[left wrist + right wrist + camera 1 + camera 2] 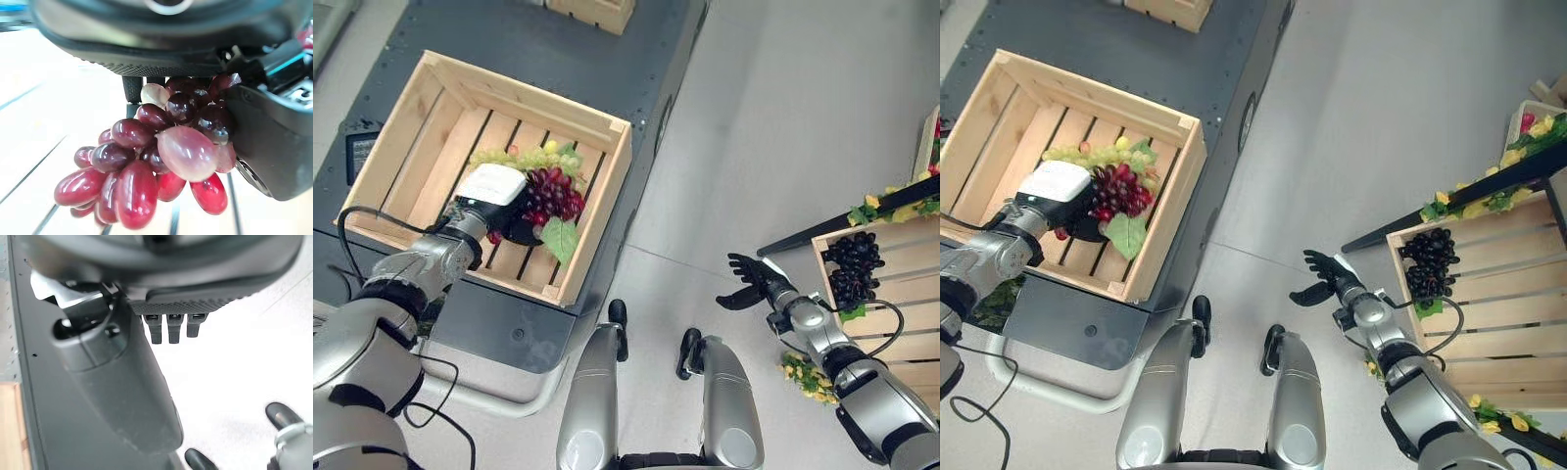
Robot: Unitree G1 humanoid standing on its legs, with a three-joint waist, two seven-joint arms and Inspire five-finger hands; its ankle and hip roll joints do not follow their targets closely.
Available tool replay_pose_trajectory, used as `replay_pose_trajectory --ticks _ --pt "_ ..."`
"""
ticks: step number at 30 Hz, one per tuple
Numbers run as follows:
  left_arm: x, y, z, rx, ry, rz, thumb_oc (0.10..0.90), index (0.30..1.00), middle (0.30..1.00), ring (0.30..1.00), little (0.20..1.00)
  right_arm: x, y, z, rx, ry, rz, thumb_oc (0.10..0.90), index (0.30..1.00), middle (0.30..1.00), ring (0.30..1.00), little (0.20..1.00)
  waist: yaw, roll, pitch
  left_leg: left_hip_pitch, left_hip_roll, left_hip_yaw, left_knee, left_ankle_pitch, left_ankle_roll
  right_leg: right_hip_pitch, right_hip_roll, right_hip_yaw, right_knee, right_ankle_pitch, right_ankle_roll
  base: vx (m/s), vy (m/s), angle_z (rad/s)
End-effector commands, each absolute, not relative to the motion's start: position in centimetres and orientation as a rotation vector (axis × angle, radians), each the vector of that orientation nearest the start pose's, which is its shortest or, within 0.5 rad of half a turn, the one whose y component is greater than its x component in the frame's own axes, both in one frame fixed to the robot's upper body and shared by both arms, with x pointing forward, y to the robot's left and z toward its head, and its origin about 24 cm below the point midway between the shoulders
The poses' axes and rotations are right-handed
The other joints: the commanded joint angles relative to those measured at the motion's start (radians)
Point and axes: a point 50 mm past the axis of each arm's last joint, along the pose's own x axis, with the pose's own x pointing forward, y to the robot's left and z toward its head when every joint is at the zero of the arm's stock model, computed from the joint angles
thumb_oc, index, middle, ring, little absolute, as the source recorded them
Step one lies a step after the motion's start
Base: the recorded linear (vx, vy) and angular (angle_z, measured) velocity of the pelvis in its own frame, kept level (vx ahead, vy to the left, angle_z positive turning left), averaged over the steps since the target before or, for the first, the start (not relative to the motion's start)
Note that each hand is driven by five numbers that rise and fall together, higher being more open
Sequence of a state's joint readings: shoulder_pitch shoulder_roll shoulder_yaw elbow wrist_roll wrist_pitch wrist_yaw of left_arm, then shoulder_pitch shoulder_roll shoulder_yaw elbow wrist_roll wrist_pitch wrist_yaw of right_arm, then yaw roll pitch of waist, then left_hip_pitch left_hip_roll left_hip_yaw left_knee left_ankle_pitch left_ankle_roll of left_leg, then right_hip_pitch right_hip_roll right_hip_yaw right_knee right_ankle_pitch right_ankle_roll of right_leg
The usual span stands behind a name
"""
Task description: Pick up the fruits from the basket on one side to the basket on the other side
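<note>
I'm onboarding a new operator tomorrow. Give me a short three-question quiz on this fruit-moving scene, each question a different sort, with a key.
1. True or false: the left hand grips the red grapes over the left crate.
2. Which fruit lies in the right crate? A) banana B) dark grapes C) orange
3. Fill in: the right hand hangs over the floor, fingers ____.

Key: 1 true; 2 B; 3 open.

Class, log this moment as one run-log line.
left hand: shut on red grapes | in left crate | right hand: open, empty
</note>
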State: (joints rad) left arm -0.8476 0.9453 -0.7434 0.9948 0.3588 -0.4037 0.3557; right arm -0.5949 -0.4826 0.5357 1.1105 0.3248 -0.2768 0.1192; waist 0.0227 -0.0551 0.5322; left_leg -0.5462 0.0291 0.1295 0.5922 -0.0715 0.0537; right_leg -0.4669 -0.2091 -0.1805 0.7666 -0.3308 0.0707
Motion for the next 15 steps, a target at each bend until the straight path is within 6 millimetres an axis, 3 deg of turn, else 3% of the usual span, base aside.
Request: replay_pose_trajectory --ticks 1,8,15 --pt "34.7 32.0 19.6 1.144 -0.396 0.294 0.4 0.3 0.3 0.3 0.3 32.4 -25.6 1.8 -0.427 0.24 0.108 0.8 0.9 0.9 0.9 0.9 0.019 0.094 -0.041 0.187 -0.043 -0.033 -0.051 -0.133 -0.027 0.097 0.015 -0.058 -0.115 0.092 -0.041 0.12 -0.079 -0.03" --pt "33.5 32.1 18.5 0.783 -0.429 0.313 0.4 0.3 0.3 0.3 0.3 30.7 -24.0 -0.4 -0.405 0.266 0.156 0.8 0.9 0.9 0.9 0.9 0.024 0.096 -0.118 0.314 -0.054 -0.06 -0.149 -0.12 -0.03 0.22 0.024 -0.059 -0.215 0.096 -0.04 0.1 -0.061 0.01" --pt "32.5 31.6 17.6 0.37 -0.444 0.242 0.4 0.3 0.3 0.3 0.3 28.7 -22.3 -1.6 -0.309 0.251 0.216 0.8 0.9 0.9 0.9 0.9 0.024 0.098 -0.233 0.48 -0.07 -0.087 -0.335 -0.074 -0.047 0.404 0.058 -0.074 -0.429 0.134 -0.026 0.11 -0.087 0.01"
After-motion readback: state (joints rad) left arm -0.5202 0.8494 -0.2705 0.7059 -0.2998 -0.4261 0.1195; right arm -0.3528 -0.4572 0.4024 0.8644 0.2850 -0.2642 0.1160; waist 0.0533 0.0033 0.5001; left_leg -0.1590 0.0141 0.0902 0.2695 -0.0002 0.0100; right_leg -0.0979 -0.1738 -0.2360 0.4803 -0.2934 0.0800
